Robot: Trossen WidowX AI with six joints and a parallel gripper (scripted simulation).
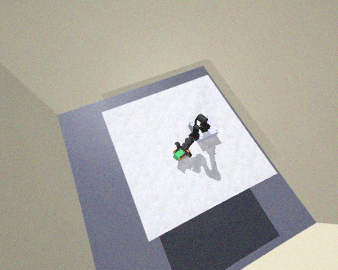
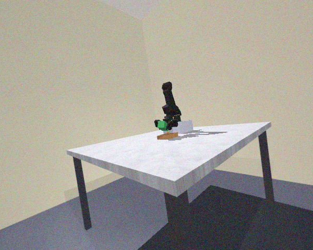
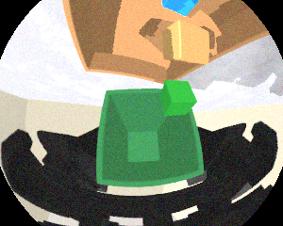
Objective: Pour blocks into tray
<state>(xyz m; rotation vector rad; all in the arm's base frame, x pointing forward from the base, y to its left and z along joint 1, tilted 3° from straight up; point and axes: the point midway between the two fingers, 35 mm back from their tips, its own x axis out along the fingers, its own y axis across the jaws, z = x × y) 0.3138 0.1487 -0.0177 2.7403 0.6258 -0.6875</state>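
tool: the black tool is clamped on the green cup, near the centre of the top and exterior views.
cup: the green cup is held up over the tray, tipped; its open mouth fills the lower middle of the wrist view, no block seen inside.
tray: the orange tray sits on the white worktop, below the cup in the exterior view, along the top of the wrist view.
green block: the green block shows at the cup's upper right rim in the wrist view; whether it touches, i cannot tell.
yellow block: the yellow block shows against the tray, upper right of the wrist view.
blue block: the blue block is cut by the top edge there.
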